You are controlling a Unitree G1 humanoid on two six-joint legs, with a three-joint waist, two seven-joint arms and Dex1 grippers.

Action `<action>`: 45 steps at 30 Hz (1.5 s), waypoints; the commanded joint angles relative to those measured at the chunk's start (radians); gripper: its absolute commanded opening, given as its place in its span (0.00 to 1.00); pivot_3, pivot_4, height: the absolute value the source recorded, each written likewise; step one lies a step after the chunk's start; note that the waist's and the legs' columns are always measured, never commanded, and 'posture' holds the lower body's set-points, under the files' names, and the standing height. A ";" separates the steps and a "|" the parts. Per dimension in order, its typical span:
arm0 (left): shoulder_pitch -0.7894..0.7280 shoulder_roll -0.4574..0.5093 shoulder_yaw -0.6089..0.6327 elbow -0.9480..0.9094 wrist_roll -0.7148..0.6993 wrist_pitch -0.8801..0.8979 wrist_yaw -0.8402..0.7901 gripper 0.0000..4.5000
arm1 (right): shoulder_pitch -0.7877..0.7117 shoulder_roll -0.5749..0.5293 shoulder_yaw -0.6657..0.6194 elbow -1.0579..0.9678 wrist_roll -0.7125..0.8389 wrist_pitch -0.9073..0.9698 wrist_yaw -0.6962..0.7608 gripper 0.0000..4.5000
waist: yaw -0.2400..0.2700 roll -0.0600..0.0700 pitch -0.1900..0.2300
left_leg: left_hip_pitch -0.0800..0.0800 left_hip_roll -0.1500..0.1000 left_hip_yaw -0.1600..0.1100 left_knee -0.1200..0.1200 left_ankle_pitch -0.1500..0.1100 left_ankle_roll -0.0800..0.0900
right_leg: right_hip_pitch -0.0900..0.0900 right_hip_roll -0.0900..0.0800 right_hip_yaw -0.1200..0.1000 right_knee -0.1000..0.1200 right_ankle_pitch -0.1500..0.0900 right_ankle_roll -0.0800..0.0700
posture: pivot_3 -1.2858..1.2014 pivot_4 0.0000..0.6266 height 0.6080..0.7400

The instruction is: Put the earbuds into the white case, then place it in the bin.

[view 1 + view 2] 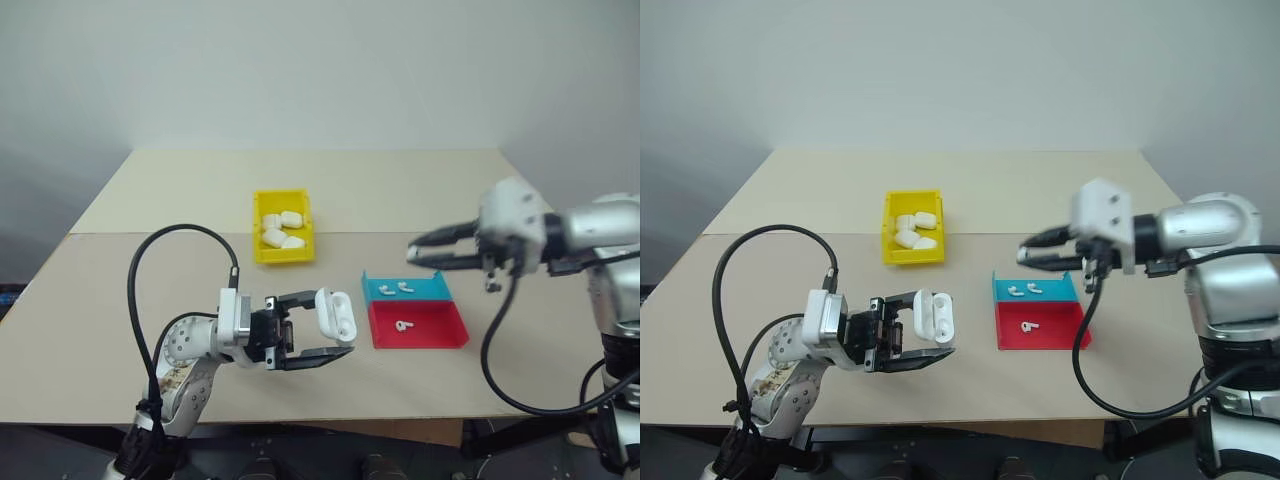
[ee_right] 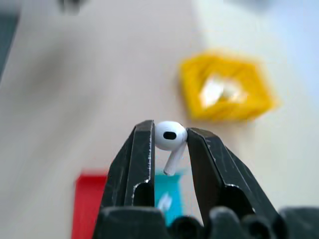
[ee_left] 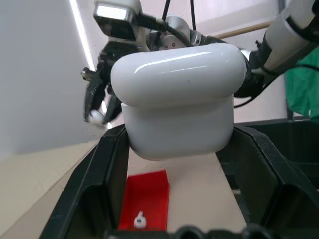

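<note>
Presently the left gripper (image 1: 338, 338) is clamped on the white case (image 1: 336, 314), holding it clear of the worktop (image 1: 120, 300) with its rounded lid showing large and glossy between the black fingers (image 3: 94, 194) in the left wrist view. Across from it, the right gripper (image 1: 415, 252) hangs above the worktop, its tips turned toward the left gripper, and it pinches one earbud (image 2: 170, 135) by the bulb, the stem hanging down between the two fingers (image 2: 139, 159). Below and just beside the right gripper's tips sits the flat tray (image 1: 415, 312), its blue half farther from the robot and its red half nearer; two earbuds (image 1: 395, 290) lie in the blue half and a single earbud (image 1: 401, 325) lies in the red half. The yellow bin (image 1: 283, 226) stands beyond the left gripper, farther up the worktop and well apart from both grippers, with several white pieces (image 1: 281, 230) lying inside it that look like more cases, though they are too small to be sure. The held case is between the bin and the near edge, off to the tray's side.
</note>
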 commanded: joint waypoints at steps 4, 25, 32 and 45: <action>-0.087 -0.009 -0.017 0.011 -0.037 0.055 -0.040 0.62 | 0.060 0.141 -0.202 -0.153 0.429 0.132 -0.206 0.27 | -0.001 0.000 0.000 | 0.000 0.000 -0.001 0.000 0.000 0.000 | 0.000 0.001 0.000 0.000 0.000 0.000 | 0.52 0.24 1.00; -0.122 -0.022 0.002 0.011 -0.050 0.085 -0.042 0.62 | 0.144 0.290 0.105 -0.184 0.393 -0.101 -0.171 0.27 | -0.002 0.000 0.000 | 0.000 0.000 -0.001 0.000 0.000 0.000 | 0.000 0.001 0.000 -0.001 0.000 0.001 | 0.52 0.24 1.00; -0.111 -0.013 0.006 -0.007 -0.053 0.089 -0.036 0.62 | 0.160 0.280 0.132 -0.158 0.352 -0.142 -0.158 0.27 | 0.000 0.000 0.000 | -0.001 0.000 -0.001 0.000 0.000 0.000 | 0.000 0.001 0.000 -0.001 0.000 0.001 | 0.52 0.24 1.00; -0.114 -0.024 -0.003 -0.004 -0.043 0.082 -0.027 0.62 | 0.186 0.256 0.159 -0.138 0.323 -0.167 -0.132 0.27 | 0.000 0.000 0.000 | -0.001 0.000 -0.001 0.000 0.000 0.000 | 0.000 0.001 0.000 -0.001 0.000 0.001 | 0.52 0.24 1.00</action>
